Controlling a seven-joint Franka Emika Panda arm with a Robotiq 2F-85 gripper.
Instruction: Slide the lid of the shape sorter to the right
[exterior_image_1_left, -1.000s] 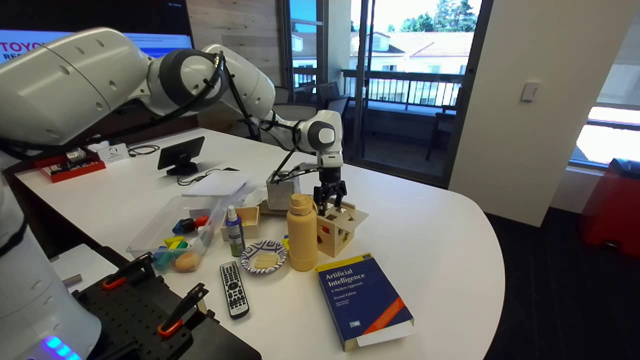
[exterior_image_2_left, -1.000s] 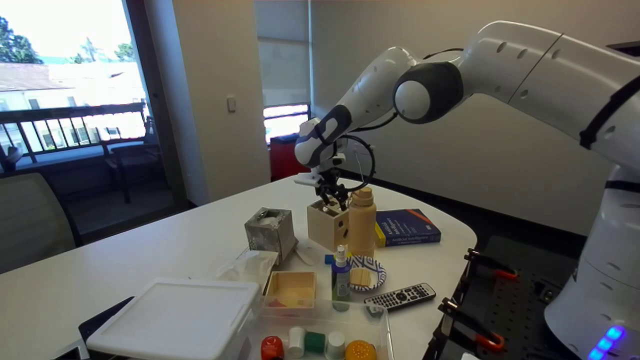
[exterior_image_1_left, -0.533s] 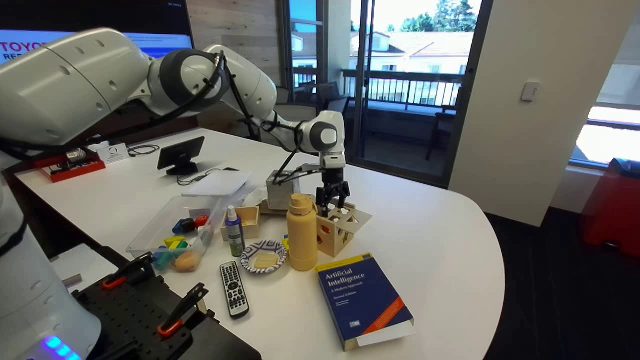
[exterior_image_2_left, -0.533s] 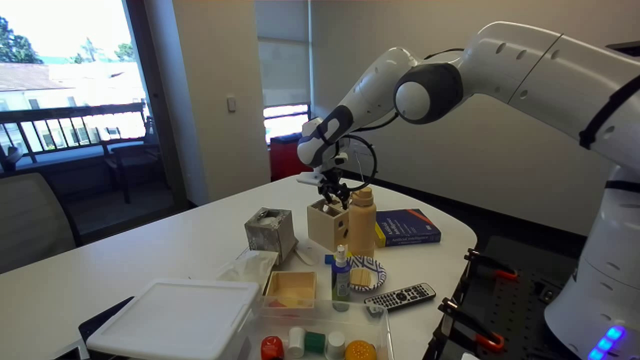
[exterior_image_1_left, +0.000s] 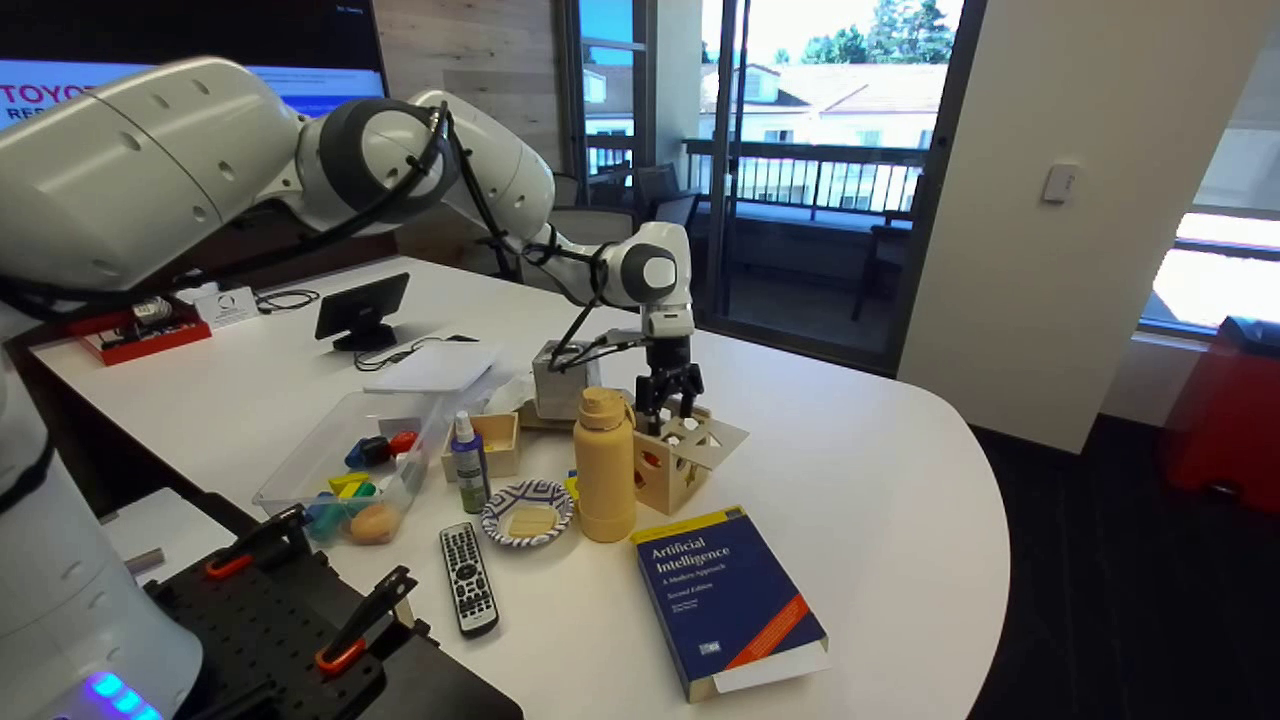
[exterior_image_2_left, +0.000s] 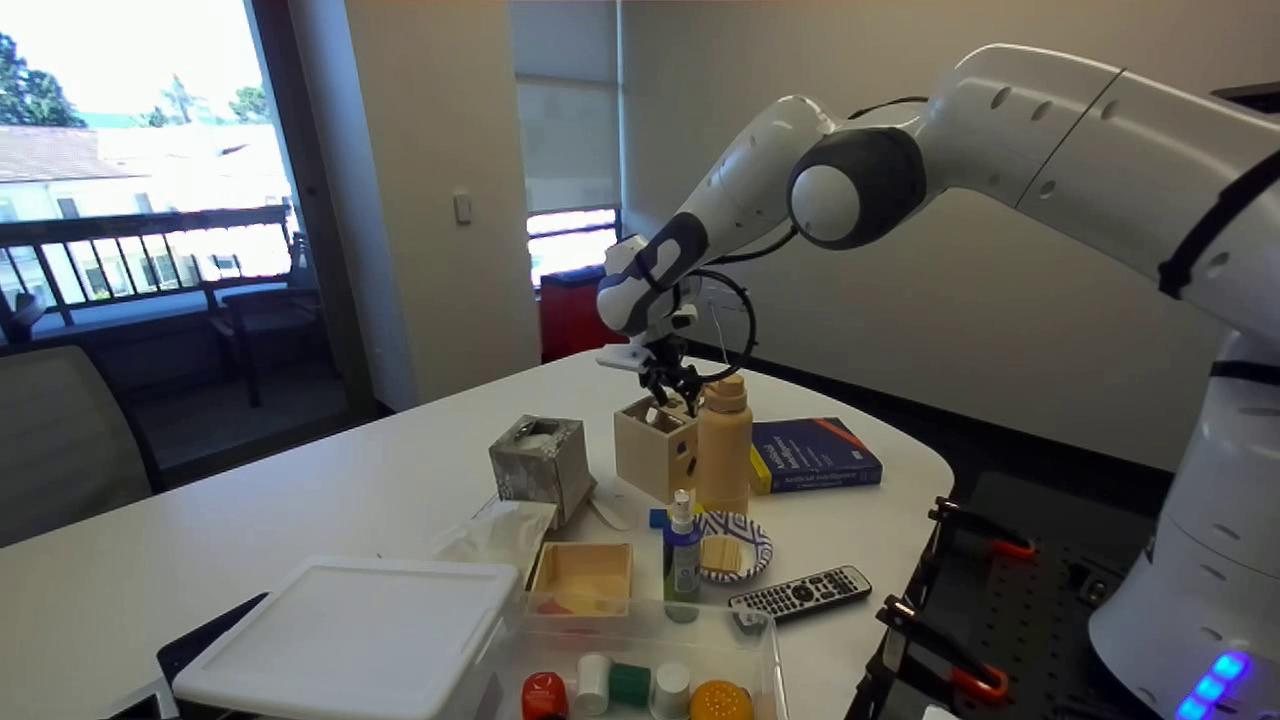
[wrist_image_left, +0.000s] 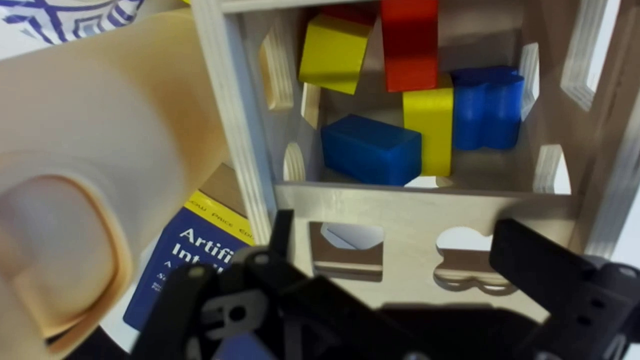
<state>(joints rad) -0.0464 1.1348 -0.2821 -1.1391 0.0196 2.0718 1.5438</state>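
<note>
The shape sorter (exterior_image_1_left: 660, 482) is a light-wood cube box behind the yellow bottle; it also shows in an exterior view (exterior_image_2_left: 645, 455). Its pale wood lid (exterior_image_1_left: 722, 445) sticks out past one side of the box. In the wrist view the lid (wrist_image_left: 407, 250) covers the lower part of the opening, with a square and a rounded cut-out showing. The uncovered part shows red, yellow and blue blocks (wrist_image_left: 372, 147) inside. My gripper (wrist_image_left: 395, 230) is open, with its two fingers spread apart over the lid. In both exterior views the fingertips are at the box top; contact is unclear.
The yellow bottle (exterior_image_1_left: 605, 470) stands close beside the box. A blue book (exterior_image_1_left: 730, 600) lies in front. A grey tissue box (exterior_image_2_left: 542, 465), a patterned bowl (exterior_image_1_left: 500, 510), a spray bottle (exterior_image_1_left: 469, 465), a remote (exterior_image_1_left: 467, 580) and a clear bin (exterior_image_1_left: 290, 470) are also on the table.
In an exterior view my gripper has moved slightly to the right. The lid has slid the same way and sticks out a little further. The box has not visibly moved.
</note>
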